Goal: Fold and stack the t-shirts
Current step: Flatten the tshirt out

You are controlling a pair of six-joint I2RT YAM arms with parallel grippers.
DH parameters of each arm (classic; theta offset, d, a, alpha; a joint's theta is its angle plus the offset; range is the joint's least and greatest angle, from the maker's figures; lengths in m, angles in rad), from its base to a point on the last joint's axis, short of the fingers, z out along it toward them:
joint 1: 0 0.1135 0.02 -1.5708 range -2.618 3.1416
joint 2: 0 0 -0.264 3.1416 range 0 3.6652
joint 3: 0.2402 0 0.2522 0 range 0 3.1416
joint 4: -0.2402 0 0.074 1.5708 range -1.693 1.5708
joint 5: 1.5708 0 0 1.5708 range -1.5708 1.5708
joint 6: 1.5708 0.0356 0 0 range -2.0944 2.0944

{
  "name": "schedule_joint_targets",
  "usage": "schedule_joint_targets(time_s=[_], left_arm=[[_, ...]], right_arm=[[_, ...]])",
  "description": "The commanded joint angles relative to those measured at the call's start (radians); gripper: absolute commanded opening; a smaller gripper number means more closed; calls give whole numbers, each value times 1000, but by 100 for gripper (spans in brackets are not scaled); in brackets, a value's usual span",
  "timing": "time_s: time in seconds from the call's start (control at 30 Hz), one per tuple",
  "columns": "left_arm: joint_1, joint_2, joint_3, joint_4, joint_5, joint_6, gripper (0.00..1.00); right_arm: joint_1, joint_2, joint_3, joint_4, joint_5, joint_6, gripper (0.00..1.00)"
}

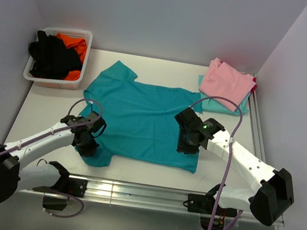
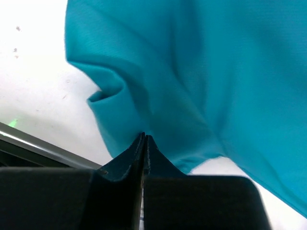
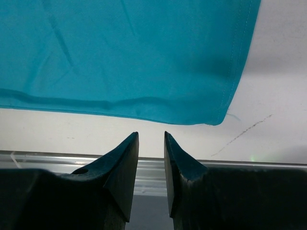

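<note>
A teal t-shirt (image 1: 144, 116) lies spread flat in the middle of the table, neck to the left. My left gripper (image 1: 87, 140) is at its near-left sleeve. In the left wrist view the jaws are pressed together (image 2: 145, 137) with teal cloth (image 2: 201, 72) pinched and puckered at their tips. My right gripper (image 1: 186, 145) hovers over the shirt's near-right part. In the right wrist view it (image 3: 151, 135) is slightly open and empty, just short of the hem corner (image 3: 218, 112). A folded pink t-shirt (image 1: 226, 85) lies on a folded pale aqua one (image 1: 228, 108) at the back right.
A white basket (image 1: 37, 77) holding black and orange clothes stands at the back left. A metal rail (image 1: 129, 190) runs along the table's near edge and shows in the right wrist view (image 3: 240, 165). Walls close in the left, back and right.
</note>
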Motion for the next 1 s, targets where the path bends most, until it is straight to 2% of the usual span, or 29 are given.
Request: schedule_joint_targets(time_s=[0.0, 0.17, 0.37, 0.53, 0.7, 0.73, 0.8, 0.83, 0.9, 0.93, 0.97], left_arm=[[-26, 35, -48, -7, -15, -61, 6], [-58, 130, -91, 45, 11, -101, 0], [-129, 127, -139, 35, 114, -193, 0], [-181, 72, -107, -85, 189, -237, 0], [-204, -20, 50, -266, 184, -263, 1], [-203, -25, 77, -315, 184, -263, 7], [-204, -29, 183, -353, 98, -248, 23], [-204, -23, 226, -373, 61, -247, 43], [-203, 15, 347, -394, -37, -225, 60], [-203, 35, 385, -398, -70, -216, 75], [-201, 84, 457, -378, -94, -175, 77]], right_arm=[[-6, -36, -14, 34, 7, 10, 35], [-14, -10, -11, 46, 4, 1, 35], [-20, -17, -28, 49, 1, 1, 35], [-25, -33, -60, 51, 4, -10, 35], [-36, -45, -69, 48, 16, -18, 35], [-40, -45, -61, 45, 17, -21, 35], [-45, -47, -45, 43, 17, -24, 36], [-48, -42, -35, 42, 17, -28, 36], [-51, -31, 4, 30, 22, -39, 36], [-55, -19, 20, 26, 27, -45, 36], [-57, -10, 38, 23, 30, -51, 37]])
